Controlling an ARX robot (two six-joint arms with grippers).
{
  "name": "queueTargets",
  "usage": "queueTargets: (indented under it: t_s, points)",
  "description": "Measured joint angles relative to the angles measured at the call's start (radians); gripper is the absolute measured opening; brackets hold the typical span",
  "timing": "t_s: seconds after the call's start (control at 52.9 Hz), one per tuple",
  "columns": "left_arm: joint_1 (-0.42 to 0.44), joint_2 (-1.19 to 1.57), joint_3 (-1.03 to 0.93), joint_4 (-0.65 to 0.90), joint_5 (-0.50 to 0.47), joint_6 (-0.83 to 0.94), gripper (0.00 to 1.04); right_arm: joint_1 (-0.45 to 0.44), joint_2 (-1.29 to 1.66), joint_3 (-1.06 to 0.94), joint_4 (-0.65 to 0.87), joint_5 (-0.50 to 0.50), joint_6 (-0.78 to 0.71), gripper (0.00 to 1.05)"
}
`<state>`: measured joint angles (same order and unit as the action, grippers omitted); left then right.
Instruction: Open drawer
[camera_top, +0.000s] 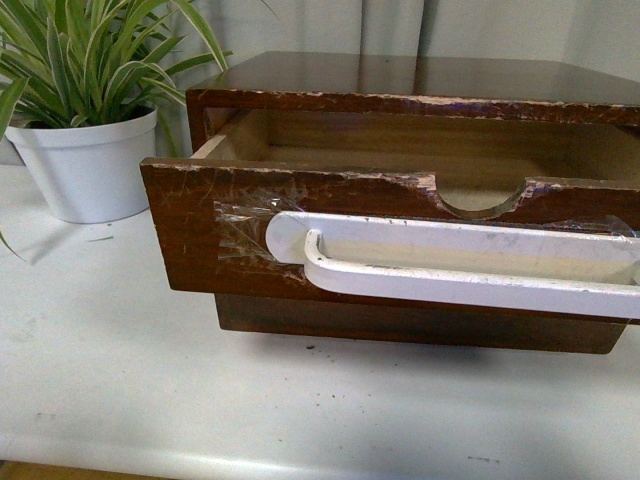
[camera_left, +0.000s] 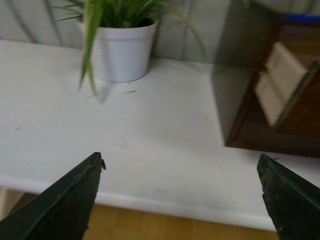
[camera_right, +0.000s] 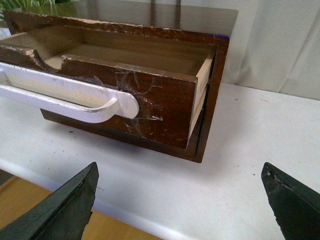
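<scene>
The drawer (camera_top: 190, 230) has a dark scratched wooden front, a half-round notch (camera_top: 478, 198) in its top edge and a long white handle (camera_top: 450, 265) taped on. It stands pulled out of the dark wooden cabinet (camera_top: 400, 75), its inside showing. It also shows in the right wrist view (camera_right: 170, 107), with the handle (camera_right: 75, 97). My left gripper (camera_left: 180, 167) is open and empty above the table's front edge, to the left of the cabinet (camera_left: 270, 95). My right gripper (camera_right: 180, 175) is open and empty, in front of the drawer's right corner. Neither gripper shows in the front view.
A white pot with a striped green plant (camera_top: 90, 150) stands on the white table (camera_top: 150, 380) left of the cabinet; it also shows in the left wrist view (camera_left: 122, 50). A plain dark lower drawer front (camera_top: 400, 328) sits under the open drawer. A pale curtain hangs behind.
</scene>
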<state>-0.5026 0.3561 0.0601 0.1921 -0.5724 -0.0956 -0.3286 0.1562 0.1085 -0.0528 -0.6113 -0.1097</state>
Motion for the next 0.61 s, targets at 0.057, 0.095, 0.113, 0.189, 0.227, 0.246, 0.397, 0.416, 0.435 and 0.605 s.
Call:
queueTargets:
  t_s: [0.057, 0.095, 0.113, 0.189, 0.227, 0.246, 0.397, 0.416, 0.435, 0.605]
  points:
    - [0.053, -0.04, -0.051, 0.089, 0.124, 0.038, 0.82, 0.068, -0.047, -0.028, 0.048, 0.215, 0.044, 0.84]
    - [0.066, -0.092, -0.05, 0.052, 0.14, 0.052, 0.75, 0.115, -0.073, -0.04, 0.052, 0.346, 0.064, 0.74]
    - [0.078, -0.126, -0.05, 0.014, 0.143, 0.059, 0.71, 0.122, -0.077, -0.041, 0.053, 0.365, 0.067, 0.73]
    - [0.112, -0.228, -0.05, -0.082, 0.197, 0.069, 0.6, 0.159, -0.091, -0.044, 0.055, 0.448, 0.082, 0.6]
    - [0.135, -0.267, -0.05, -0.108, 0.222, 0.074, 0.53, 0.188, -0.097, -0.047, 0.053, 0.487, 0.086, 0.55]
    - [0.148, -0.277, -0.05, -0.117, 0.234, 0.076, 0.5, 0.224, -0.101, -0.051, 0.05, 0.547, 0.088, 0.49]
    - [0.275, -0.325, -0.05, -0.163, 0.357, 0.084, 0.13, 0.325, -0.137, -0.081, 0.051, 0.605, 0.094, 0.16]
    - [0.286, -0.328, -0.05, -0.166, 0.366, 0.084, 0.1, 0.325, -0.144, -0.09, 0.051, 0.611, 0.096, 0.12]
    - [0.296, -0.331, -0.05, -0.168, 0.375, 0.085, 0.06, 0.325, -0.149, -0.098, 0.051, 0.61, 0.096, 0.09]
    - [0.409, -0.348, -0.05, -0.189, 0.521, 0.089, 0.04, 0.325, -0.151, -0.101, 0.05, 0.61, 0.098, 0.01]
